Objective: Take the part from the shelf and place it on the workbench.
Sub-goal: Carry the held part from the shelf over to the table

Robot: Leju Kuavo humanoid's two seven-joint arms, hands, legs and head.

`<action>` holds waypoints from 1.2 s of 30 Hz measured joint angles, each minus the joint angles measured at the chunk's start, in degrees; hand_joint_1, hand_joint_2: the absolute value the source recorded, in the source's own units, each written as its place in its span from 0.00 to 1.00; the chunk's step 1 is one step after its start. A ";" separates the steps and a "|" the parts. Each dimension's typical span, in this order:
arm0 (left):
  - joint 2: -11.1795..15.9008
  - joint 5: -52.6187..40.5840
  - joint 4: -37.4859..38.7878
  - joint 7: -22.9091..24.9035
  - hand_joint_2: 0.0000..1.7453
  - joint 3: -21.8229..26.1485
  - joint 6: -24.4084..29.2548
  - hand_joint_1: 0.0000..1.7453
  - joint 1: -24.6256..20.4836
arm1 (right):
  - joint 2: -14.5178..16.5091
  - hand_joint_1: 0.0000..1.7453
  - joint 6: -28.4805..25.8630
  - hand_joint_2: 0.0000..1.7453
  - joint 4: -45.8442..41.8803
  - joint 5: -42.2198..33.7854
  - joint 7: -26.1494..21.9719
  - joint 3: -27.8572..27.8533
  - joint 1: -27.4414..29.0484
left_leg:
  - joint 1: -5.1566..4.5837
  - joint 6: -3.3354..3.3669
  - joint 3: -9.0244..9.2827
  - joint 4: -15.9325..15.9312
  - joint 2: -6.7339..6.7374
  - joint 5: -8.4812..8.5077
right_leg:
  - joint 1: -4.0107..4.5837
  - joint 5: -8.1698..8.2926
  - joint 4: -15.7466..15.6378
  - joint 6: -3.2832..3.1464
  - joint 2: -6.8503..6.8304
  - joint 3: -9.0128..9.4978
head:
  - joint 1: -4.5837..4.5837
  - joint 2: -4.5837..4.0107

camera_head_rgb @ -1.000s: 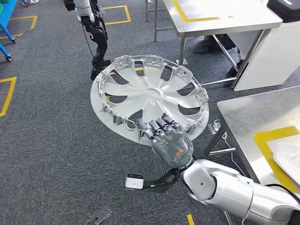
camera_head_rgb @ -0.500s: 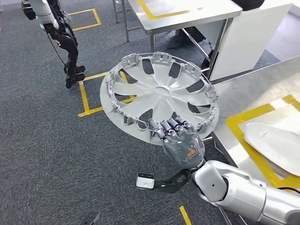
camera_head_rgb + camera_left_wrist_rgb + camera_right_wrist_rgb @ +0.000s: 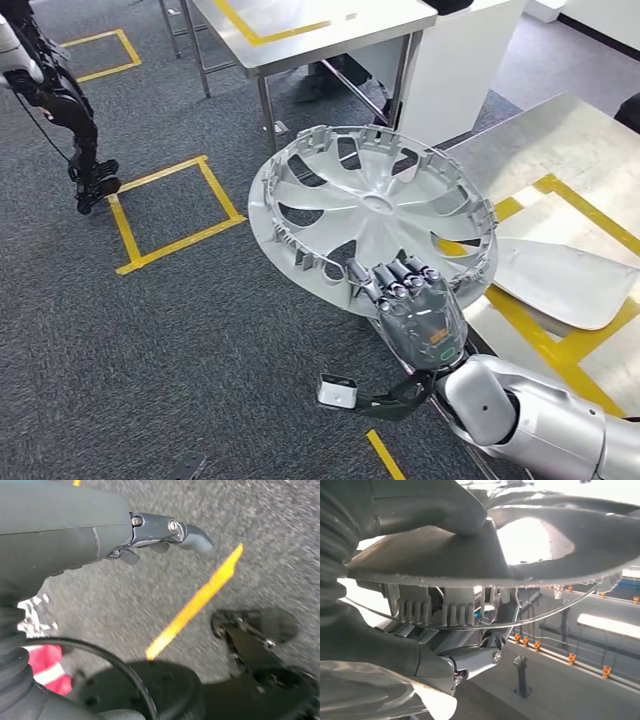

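Observation:
The part is a silver wheel cover [image 3: 377,215] with spokes and a clipped rim, held roughly flat in the head view. My right hand [image 3: 415,310] grips its near rim, fingers over the top. In the right wrist view the cover [image 3: 433,555] lies between the thumb and the darker fingers [image 3: 471,660]. The cover's far right edge hangs over the corner of the steel workbench [image 3: 558,140], which carries a yellow taped frame. My left hand [image 3: 75,530] hangs over the carpet with its fingers straight and nothing in it.
A white flat panel [image 3: 566,280] lies on the workbench inside the yellow tape. Another steel table [image 3: 317,30] stands behind. Another robot's leg [image 3: 68,110] stands at the far left by a yellow floor square [image 3: 177,205]. A small bracket [image 3: 337,390] on my left wrist shows above the carpet.
The camera has turned, so the whole scene slid left and the workbench came further into view. My right hand still holds the wheel cover, now reaching over the bench's corner.

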 joint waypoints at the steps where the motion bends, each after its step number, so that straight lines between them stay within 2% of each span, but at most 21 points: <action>1: -0.07 -0.14 0.00 -0.12 1.00 0.01 -0.01 0.00 0.11 | -0.77 1.00 0.34 1.00 -0.73 -0.01 0.00 -0.38 0.16 | 0.06 0.35 0.06 -0.20 0.61 0.11 | 0.08 -1.04 1.67 0.31 -1.63 -0.89 | 0.21 0.00; 3: -0.19 -0.33 0.01 -0.20 1.00 0.02 -0.05 0.00 0.45 | -1.77 1.00 0.86 1.00 -2.01 0.02 0.00 -1.01 0.35 | -0.03 0.78 0.08 -0.28 1.88 0.15 | 0.11 -4.24 8.28 0.78 -4.83 -4.11 | 0.55 0.00; 5: -0.27 -0.38 0.02 -0.32 1.00 0.03 -0.13 0.00 0.68 | -2.64 1.00 1.32 1.00 -3.10 0.05 0.00 -1.45 0.57 | -0.10 0.85 0.12 -0.26 3.26 0.10 | 0.04 -6.19 14.71 1.00 -5.56 -7.23 | 0.53 0.00; 6: -0.31 -0.40 0.02 -0.46 1.00 0.03 -0.15 0.00 0.71 | -3.23 1.00 1.58 1.00 -3.67 0.07 0.00 -1.63 0.70 | -0.11 0.88 0.18 -0.26 3.93 0.04 | 0.04 -5.74 15.37 1.01 -5.68 -7.56 | 0.56 0.00; 8: -0.37 -0.43 0.02 -0.83 1.00 0.05 -0.18 0.00 0.75 | -4.58 1.00 2.04 1.00 -4.88 0.04 0.00 -2.03 0.95 | -0.14 0.85 0.47 -0.26 5.09 -0.18 | 0.12 -2.26 9.88 0.77 -6.51 -4.74 | 0.56 0.00; 9: -0.41 -0.46 0.02 -1.02 1.00 0.06 -0.17 0.00 0.81 | -5.24 1.00 2.20 1.00 -5.56 0.03 0.00 -2.32 1.04 | -0.23 0.77 0.62 -0.27 5.61 -0.31 | 0.38 -0.81 5.71 0.55 -8.09 -2.57 | 0.57 0.00; 11: -0.46 -0.51 0.04 -1.43 1.00 0.09 -0.18 0.00 1.01 | -6.46 1.00 2.44 1.00 -6.95 0.02 -0.03 -3.15 1.24 | -0.71 0.39 0.79 -0.17 6.60 -0.60 | 1.03 0.47 0.09 -0.16 -10.70 0.41 | 0.55 0.00; 12: -0.48 -0.56 0.05 -1.65 1.00 0.11 -0.17 0.00 1.13 | -7.03 1.00 2.49 1.00 -7.55 0.03 -0.09 -3.60 1.45 | -0.97 0.21 0.84 -0.16 7.16 -0.69 | 1.31 0.27 -0.64 -0.47 -11.27 0.74 | 0.52 0.00; 14: -0.49 -0.78 0.10 -2.10 1.00 0.15 -0.21 0.00 1.32 | -8.29 1.00 2.44 1.00 -8.57 0.06 -0.37 -4.69 2.32 | -1.20 -0.22 1.06 -0.17 8.15 -0.99 | 1.18 0.48 -0.81 -1.01 -9.94 0.72 | 0.50 0.00; 16: -0.51 -1.05 0.13 -2.48 1.00 0.17 -0.34 0.00 1.43 | -9.29 1.00 2.29 1.00 -9.37 0.06 -0.84 -6.10 3.47 | -1.06 -0.72 0.63 1.62 6.36 -2.62 | 0.74 0.71 -1.00 -1.58 -8.58 0.83 | 0.35 0.00; 18: -0.61 -1.17 0.15 -2.88 1.00 0.19 -0.51 0.00 1.50 | -9.79 1.00 2.21 1.00 -9.79 0.03 -1.15 -7.39 4.42 | -0.97 -1.02 -1.93 7.95 3.35 -6.22 | 0.49 0.83 -1.08 -2.04 -7.20 0.84 | 0.12 0.00; 20: -0.67 -1.17 0.15 -3.10 1.00 0.22 -0.64 0.00 1.32 | -10.08 1.00 2.20 1.00 -9.99 0.03 -1.21 -8.13 5.17 | -1.06 -1.04 -4.95 15.03 2.40 -8.95 | 0.55 0.90 -1.07 -2.24 -5.61 0.81 | 0.08 0.00; 21: -0.68 -1.17 0.15 -3.11 1.00 0.23 -0.68 0.00 1.18 | -10.21 1.00 2.20 1.00 -10.08 0.04 -1.26 -8.34 5.46 | -1.11 -0.96 -5.49 16.37 2.32 -8.85 | 0.59 0.93 -1.05 -2.26 -4.75 0.84 | 0.08 0.00; 23: -0.72 -1.22 0.15 -3.10 1.00 0.22 -0.80 0.00 1.13 | -10.51 1.00 2.11 1.00 -10.21 0.04 -2.07 -8.95 6.20 | -1.12 -0.60 -3.67 12.38 1.79 -5.36 | 0.61 0.97 -0.96 -2.21 -2.91 0.99 | 0.08 0.00; 25: -0.80 -1.32 0.17 -3.06 1.00 0.19 -1.03 0.00 1.34 | -10.82 1.00 1.69 1.00 -10.42 0.03 -4.12 -10.35 7.54 | -0.93 -0.11 -0.48 4.78 -0.56 -1.63 | 0.61 1.04 -0.70 -1.95 -1.24 0.90 | 0.12 0.00; 27: -0.93 -1.39 0.19 -3.05 1.00 0.18 -1.19 0.00 1.50 | -11.18 1.00 0.78 1.00 -10.59 0.03 -7.09 -12.48 9.45 | -0.81 0.18 0.93 0.93 -2.25 -0.88 | 0.51 1.36 -0.49 -1.30 0.04 0.23 | 0.16 0.00; 29: -1.16 -1.46 0.19 -3.06 1.00 0.16 -1.24 0.00 1.36 | -10.50 1.00 -0.96 1.00 -11.12 0.03 -13.31 -16.65 14.26 | -0.75 0.53 1.09 0.19 -1.77 -0.93 | 0.39 1.76 -0.70 -0.54 0.89 -0.21 | 0.10 0.00; 31: -1.28 -1.53 0.19 -3.05 1.00 0.14 -1.26 0.00 1.29 | -5.12 1.00 -2.64 1.00 -13.29 -0.01 -26.76 -25.12 24.49 | -0.28 1.05 1.50 -0.58 -1.13 -0.55 | 0.73 0.87 0.18 -0.05 -0.83 -0.81 | 0.73 0.00; 33: -1.27 -1.55 0.20 -3.04 1.00 0.11 -1.26 0.00 1.44 | 4.26 1.00 -3.48 1.00 -15.95 -0.04 -49.09 -37.24 34.78 | -0.01 1.36 1.75 -1.07 0.08 -0.38 | 0.70 -2.14 5.52 0.39 -4.06 -3.53 | 1.80 0.00; 35: -1.21 -1.60 0.21 -3.02 1.00 0.09 -1.29 0.00 1.50 | 11.47 1.00 -4.07 1.00 -17.48 0.01 -72.22 -49.64 40.70 | -0.21 1.49 1.71 -1.03 1.67 -0.46 | 0.03 -5.06 13.04 0.88 -5.57 -7.21 | 2.19 -0.01; 36: -1.14 -1.63 0.21 -3.00 1.00 0.08 -1.30 0.00 1.47 | 13.65 1.00 -4.31 1.00 -18.01 0.09 -79.84 -54.98 43.05 | -0.28 1.51 1.74 -1.02 2.31 -0.54 | -0.22 -5.34 14.99 1.07 -5.83 -8.11 | 2.25 -0.02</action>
